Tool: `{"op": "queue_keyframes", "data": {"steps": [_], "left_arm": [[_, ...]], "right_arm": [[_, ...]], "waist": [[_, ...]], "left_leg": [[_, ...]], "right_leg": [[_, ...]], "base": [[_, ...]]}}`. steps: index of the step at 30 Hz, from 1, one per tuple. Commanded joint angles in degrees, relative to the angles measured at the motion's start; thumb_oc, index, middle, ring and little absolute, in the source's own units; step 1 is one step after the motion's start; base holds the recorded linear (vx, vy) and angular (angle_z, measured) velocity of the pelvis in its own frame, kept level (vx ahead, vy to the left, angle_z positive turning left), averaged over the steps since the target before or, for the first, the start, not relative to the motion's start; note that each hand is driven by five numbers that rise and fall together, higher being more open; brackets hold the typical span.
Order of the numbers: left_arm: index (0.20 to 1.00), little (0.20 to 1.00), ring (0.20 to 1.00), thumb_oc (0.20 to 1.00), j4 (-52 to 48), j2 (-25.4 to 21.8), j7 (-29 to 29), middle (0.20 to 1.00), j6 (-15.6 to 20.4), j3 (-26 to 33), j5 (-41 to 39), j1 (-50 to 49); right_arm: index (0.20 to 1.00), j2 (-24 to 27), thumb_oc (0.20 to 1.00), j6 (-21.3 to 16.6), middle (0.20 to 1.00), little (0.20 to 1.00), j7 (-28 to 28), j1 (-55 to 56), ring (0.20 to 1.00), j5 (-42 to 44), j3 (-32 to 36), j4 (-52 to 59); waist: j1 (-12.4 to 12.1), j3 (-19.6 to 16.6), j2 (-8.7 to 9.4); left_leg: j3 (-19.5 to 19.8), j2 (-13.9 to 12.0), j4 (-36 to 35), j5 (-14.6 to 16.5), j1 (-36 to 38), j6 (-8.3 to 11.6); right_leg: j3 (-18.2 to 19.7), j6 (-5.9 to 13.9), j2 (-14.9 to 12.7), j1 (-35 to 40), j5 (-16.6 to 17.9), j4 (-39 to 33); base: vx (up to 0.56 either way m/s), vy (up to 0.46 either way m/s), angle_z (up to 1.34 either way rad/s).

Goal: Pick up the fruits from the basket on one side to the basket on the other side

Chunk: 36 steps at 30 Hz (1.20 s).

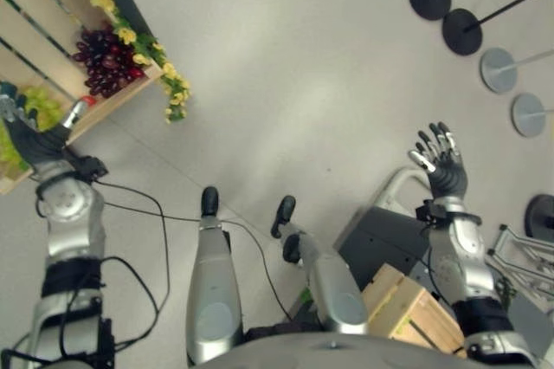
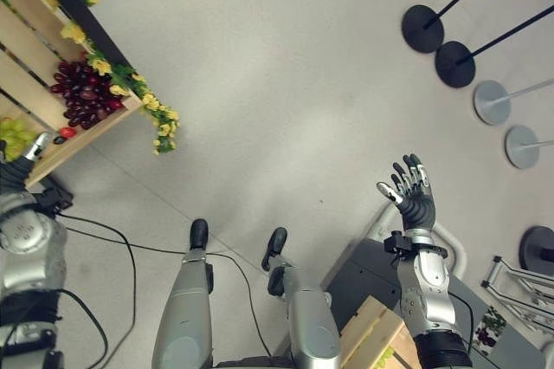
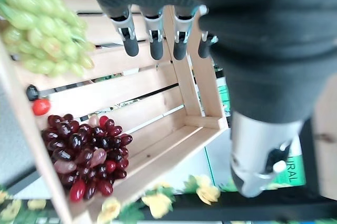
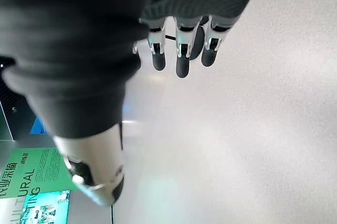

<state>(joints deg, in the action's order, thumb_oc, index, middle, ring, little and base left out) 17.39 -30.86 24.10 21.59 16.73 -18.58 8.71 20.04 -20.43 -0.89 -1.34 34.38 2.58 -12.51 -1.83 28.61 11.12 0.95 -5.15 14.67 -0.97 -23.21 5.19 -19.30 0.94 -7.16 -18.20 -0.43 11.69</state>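
left hand: fingers straight, empty, over crate, far left
green grapes: just beside fingertips; red grapes farther
right hand: spread, empty, well apart

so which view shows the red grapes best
The left wrist view: the red grapes lie close and whole in the wooden crate. Both eye views show them small and far off. The right wrist view looks at floor.

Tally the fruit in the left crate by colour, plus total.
Dark red grape bunches: 1
Green grape bunches: 1
Small red round fruit: 1
Small black round fruit: 1
Total: 4, all lying in the wooden crate. Neither the left hand nor the right hand holds any.
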Motion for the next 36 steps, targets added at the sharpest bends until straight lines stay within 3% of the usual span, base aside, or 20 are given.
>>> {"op": "queue_keyframes", "data": {"steps": [1, 8, 14, 24, 36], "left_arm": [[1.0, 1.0, 1.0, 1.0, -2.7, 1.5, -2.6, 1.0, 4.0, 0.3, 3.7, -1.8], [1.0, 1.0, 1.0, 1.0, -7.2, 5.4, -7.2, 1.0, 4.5, -2.6, 2.6, -5.9], [1.0, 1.0, 1.0, 1.0, -9.1, 4.2, -10.9, 1.0, 4.2, -8.0, 7.3, -8.5], [1.0, 1.0, 1.0, 1.0, -14.7, 3.9, -16.5, 1.0, 4.7, -12.7, 7.5, -12.4], [1.0, 1.0, 1.0, 1.0, -19.2, 1.3, -18.6, 1.0, 4.5, -15.6, 11.6, -13.0]], "right_arm": [[1.0, 1.4, 1.0, -1.7, 1.0, 1.0, -0.4, 1.2, 1.0, -0.9, 4.0, 2.0], [1.0, 1.2, 1.0, -1.4, 1.0, 1.0, -0.4, 0.4, 1.0, -1.0, 4.5, -0.7], [1.0, 0.7, 1.0, -1.7, 1.0, 1.0, -0.8, -0.2, 1.0, -1.4, 4.3, -2.9], [1.0, -0.2, 1.0, -2.5, 1.0, 1.0, -1.3, 0.2, 1.0, -2.3, 4.9, -2.6], [1.0, -0.5, 1.0, -2.8, 1.0, 1.0, -2.4, 4.4, 1.0, -6.9, 7.6, 2.6]], "waist": [[0.0, -5.2, -1.98], [-0.3, -6.8, -3.88], [0.4, -8.7, -5.29], [2.5, -13.0, -5.54], [6.9, -15.2, -4.62]], "left_leg": [[-1.0, 1.7, -0.8, 2.8, 2.1, -1.79], [-1.0, 2.5, -2.2, 2.6, 5.2, -2.0], [-1.3, 2.9, -3.6, 2.5, 7.9, -2.11], [-3.5, 2.6, -5.3, 2.8, 11.8, -2.3], [-11.2, 1.4, 0.0, 8.9, 16.6, -4.03]], "right_leg": [[0.5, 7.05, -5.3, 1.0, 0.5, 0.9], [0.1, 7.12, -6.3, 4.1, 0.4, 0.4], [0.3, 7.27, -6.4, 6.5, 0.4, -0.5], [1.9, 7.8, -5.7, 9.3, 1.1, -3.0], [10.7, 9.67, -5.0, 9.9, 1.6, -1.9]], "base": [[0.0, 0.0, 0.0], [0.0, 0.012, 0.03], [0.01, 0.014, 0.04], [0.05, 0.032, -0.08], [0.04, 0.083, -0.39]]}}
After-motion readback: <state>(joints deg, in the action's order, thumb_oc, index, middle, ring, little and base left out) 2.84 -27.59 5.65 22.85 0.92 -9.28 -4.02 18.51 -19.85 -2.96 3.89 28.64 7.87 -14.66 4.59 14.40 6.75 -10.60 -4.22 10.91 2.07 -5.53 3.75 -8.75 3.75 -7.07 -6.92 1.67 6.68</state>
